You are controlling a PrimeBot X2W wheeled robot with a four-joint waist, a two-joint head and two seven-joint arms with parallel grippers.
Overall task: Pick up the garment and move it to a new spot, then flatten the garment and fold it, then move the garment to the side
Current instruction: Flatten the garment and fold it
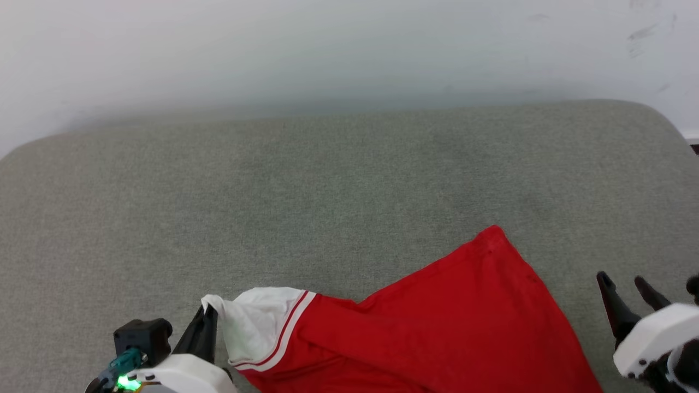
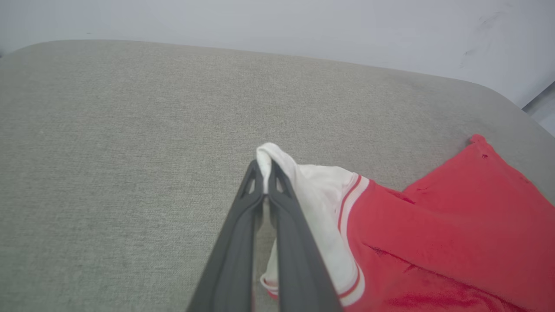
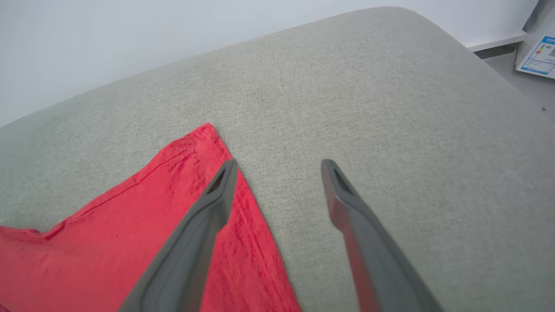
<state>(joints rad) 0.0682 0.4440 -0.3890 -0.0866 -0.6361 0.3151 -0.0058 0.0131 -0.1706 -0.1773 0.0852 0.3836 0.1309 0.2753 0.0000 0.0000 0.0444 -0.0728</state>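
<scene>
Garment [image 1: 437,327]: red shirt, plain red side up, with a white short sleeve [image 1: 256,322] edged in red-and-white striped trim. It lies mostly flat with a few creases on the grey cushion [image 1: 327,191], near edge, centre to right. One red corner [image 1: 494,232] points far. The sleeve is at near left, its tip lifted and pinched in the closed left gripper [image 1: 206,312].

Big grey fabric cushion [image 1: 327,180] with rounded corners, plain white wall [image 1: 327,49] right behind. Few dark scuff marks [image 1: 647,34] toward the wall's right end. Past the cushion's corner, bit of grey floor [image 3: 537,89] and a blue-edged printed label [image 3: 537,54].
</scene>
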